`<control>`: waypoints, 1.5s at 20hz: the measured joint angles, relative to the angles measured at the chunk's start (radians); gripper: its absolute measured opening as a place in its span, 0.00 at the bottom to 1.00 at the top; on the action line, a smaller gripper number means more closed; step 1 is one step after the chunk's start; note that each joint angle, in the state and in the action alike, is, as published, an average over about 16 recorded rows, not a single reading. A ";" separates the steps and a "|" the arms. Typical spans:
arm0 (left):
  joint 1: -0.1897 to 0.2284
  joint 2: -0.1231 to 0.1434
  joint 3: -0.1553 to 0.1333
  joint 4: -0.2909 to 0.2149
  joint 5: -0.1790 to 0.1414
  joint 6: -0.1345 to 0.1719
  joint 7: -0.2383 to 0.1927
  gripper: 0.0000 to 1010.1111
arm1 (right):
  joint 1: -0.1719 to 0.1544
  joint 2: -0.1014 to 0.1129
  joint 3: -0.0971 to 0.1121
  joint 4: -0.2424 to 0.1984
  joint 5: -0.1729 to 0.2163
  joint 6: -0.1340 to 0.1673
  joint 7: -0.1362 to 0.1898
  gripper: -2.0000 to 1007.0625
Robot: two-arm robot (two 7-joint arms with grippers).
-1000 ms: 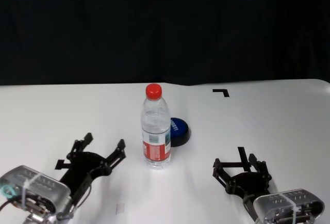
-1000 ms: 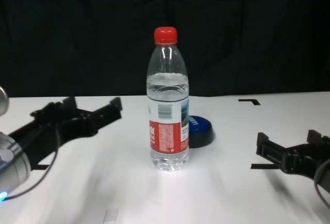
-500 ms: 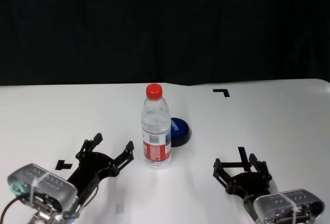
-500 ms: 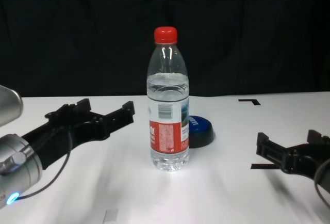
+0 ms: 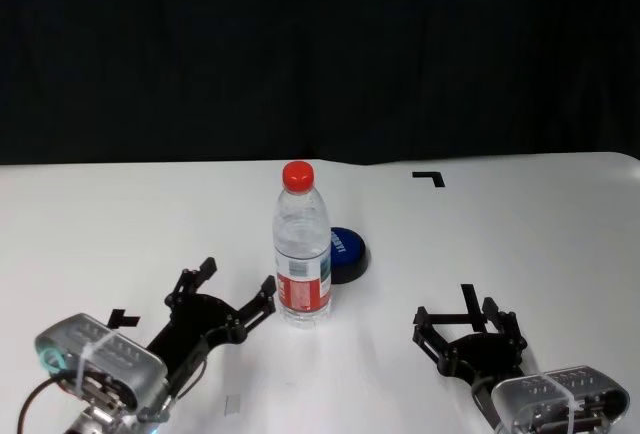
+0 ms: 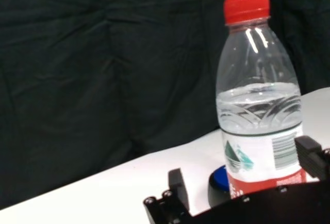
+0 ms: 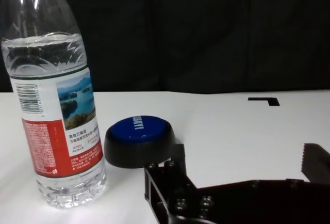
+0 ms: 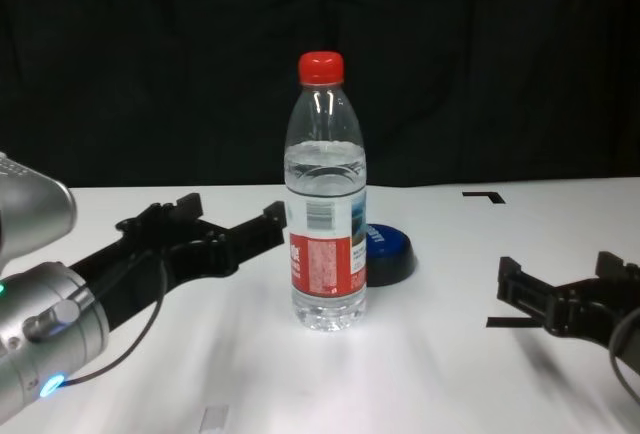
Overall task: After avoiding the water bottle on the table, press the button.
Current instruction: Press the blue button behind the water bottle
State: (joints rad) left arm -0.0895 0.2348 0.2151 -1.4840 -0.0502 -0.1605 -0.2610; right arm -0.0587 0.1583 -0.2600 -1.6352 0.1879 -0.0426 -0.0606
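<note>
A white table (image 5: 520, 224) fills the lower part of the scene, with a black backdrop (image 5: 320, 54) behind it. Nearest the robot on its left side, the left gripper (image 5: 238, 286) reaches forward low over the tabletop with its jaws spread wide and nothing between them. The finger on the inner side (image 5: 262, 294) ends just beside the base of the water bottle (image 5: 302, 246); whether the two touch cannot be told. In the chest view this same gripper (image 8: 230, 222) has one fingertip right at the edge of the bottle's label. On the robot's right side, the right gripper (image 5: 468, 322) sits low near the table's front edge, well apart from the bottle, its jaws also wide and holding nothing. The water bottle stands upright just ahead of the left jaws and slightly to their inner side, a clear bottle with a red cap, part filled with water. Directly beyond the bottle, touching or almost touching its base, lies the button (image 5: 347, 251), a low dark blue dome on a black base with white print; from the right jaws it lies ahead and toward the robot's left. In the left wrist view only a sliver of the button (image 6: 218, 177) shows past the bottle (image 6: 260, 100). Farther back, a small black corner mark (image 5: 429, 178) sits on the table.
</note>
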 joint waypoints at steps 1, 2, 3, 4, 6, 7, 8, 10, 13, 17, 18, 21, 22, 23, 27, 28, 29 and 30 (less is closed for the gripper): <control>-0.003 0.000 0.003 0.003 0.000 -0.002 -0.001 1.00 | 0.000 0.000 0.000 0.000 0.000 0.000 0.000 1.00; -0.006 0.000 0.006 0.006 0.001 -0.003 -0.002 1.00 | 0.000 0.000 0.000 0.000 0.000 0.000 0.000 1.00; -0.008 0.000 0.008 0.009 0.001 -0.005 -0.003 1.00 | 0.000 0.000 0.000 0.000 0.000 0.000 0.000 1.00; -0.011 -0.001 0.011 0.012 0.001 -0.006 -0.003 1.00 | 0.000 0.000 0.000 0.000 0.000 0.000 0.000 1.00; -0.016 -0.001 0.015 0.018 0.001 -0.009 -0.005 1.00 | 0.000 0.000 0.000 0.000 0.000 0.000 0.000 1.00; -0.019 -0.001 0.017 0.021 0.001 -0.011 -0.006 1.00 | 0.000 0.000 0.000 0.000 0.000 0.000 0.000 1.00; -0.022 -0.001 0.019 0.024 0.001 -0.012 -0.007 1.00 | 0.000 0.000 0.000 0.000 0.000 0.000 0.000 1.00; -0.026 -0.002 0.023 0.029 0.000 -0.014 -0.008 1.00 | 0.000 0.000 0.000 0.000 0.000 0.000 0.000 1.00; -0.033 -0.003 0.027 0.035 -0.002 -0.017 -0.010 1.00 | 0.000 0.000 0.000 0.000 0.000 0.000 0.000 1.00; -0.040 -0.003 0.032 0.043 -0.004 -0.019 -0.013 1.00 | 0.000 0.000 0.000 0.000 0.000 0.000 0.000 1.00; -0.042 -0.003 0.033 0.045 -0.005 -0.020 -0.014 1.00 | 0.000 0.000 0.000 0.000 0.000 0.000 0.000 1.00; -0.049 -0.002 0.036 0.051 -0.007 -0.022 -0.016 1.00 | 0.000 0.000 0.000 0.000 0.000 0.000 0.000 1.00; -0.051 -0.002 0.036 0.053 -0.007 -0.023 -0.017 1.00 | 0.000 0.000 0.000 0.000 0.000 0.000 0.000 1.00; -0.053 -0.002 0.037 0.055 -0.007 -0.023 -0.018 1.00 | 0.000 0.000 0.000 0.000 0.000 0.000 0.000 1.00; -0.060 -0.001 0.040 0.062 -0.009 -0.025 -0.020 1.00 | 0.000 0.000 0.000 0.000 0.000 0.000 0.000 1.00; -0.061 -0.001 0.041 0.063 -0.009 -0.026 -0.021 1.00 | 0.000 0.000 0.000 0.000 0.000 0.000 0.000 1.00; -0.063 -0.001 0.042 0.065 -0.009 -0.026 -0.021 1.00 | 0.000 0.000 0.000 0.000 0.000 0.000 0.000 1.00; -0.064 -0.001 0.042 0.066 -0.010 -0.027 -0.022 1.00 | 0.000 0.000 0.000 0.000 0.000 0.000 0.000 1.00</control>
State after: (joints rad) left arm -0.1539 0.2339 0.2574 -1.4180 -0.0597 -0.1871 -0.2826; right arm -0.0588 0.1583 -0.2600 -1.6352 0.1879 -0.0426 -0.0606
